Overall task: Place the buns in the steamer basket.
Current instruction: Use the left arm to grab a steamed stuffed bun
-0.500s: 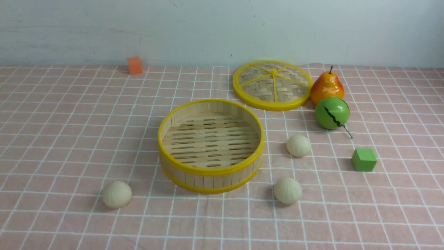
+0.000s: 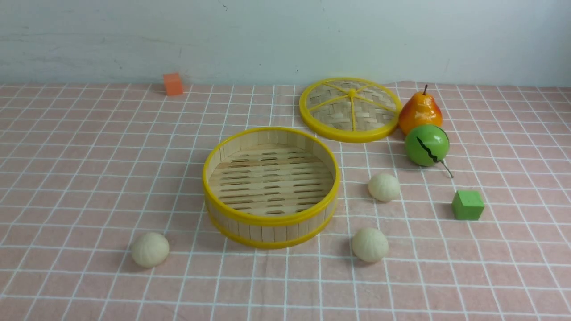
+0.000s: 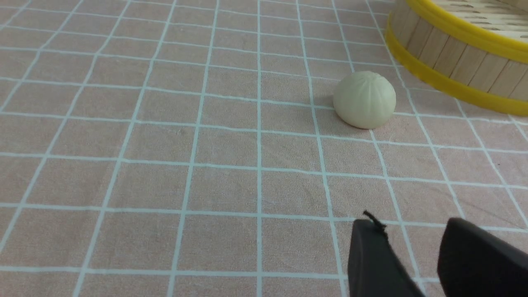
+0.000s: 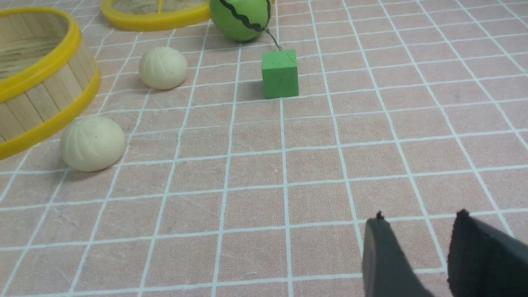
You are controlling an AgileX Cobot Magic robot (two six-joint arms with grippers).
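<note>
Tabletop: pink white-gridded cloth (image 2: 80, 156).
Front view: round bamboo-slat steamer basket with yellow rims (image 2: 267, 232) stands empty, open for loading; cream-white pleated left bun (image 2: 150, 249), near-right bun (image 2: 370, 244) and far-right bun (image 2: 384, 187) lie outside it.
Left wrist view: left gripper (image 3: 412, 231), fingers apart, empty, faces left bun, likely its first pick.
Right wrist view: right gripper (image 4: 420, 222), fingers apart, empty, faces the other two.

A pale wall (image 2: 285, 40), whitish with a faint blue-grey tint and a few small dark marks, rises behind the surface (image 2: 67, 178). A pink cloth (image 2: 513, 267) printed with a grid of thin white lines covers the surface right up to the wall, and wrinkles slightly along its far edge. The light is soft and even, and only faint, short shadows fall on the cloth.
</note>
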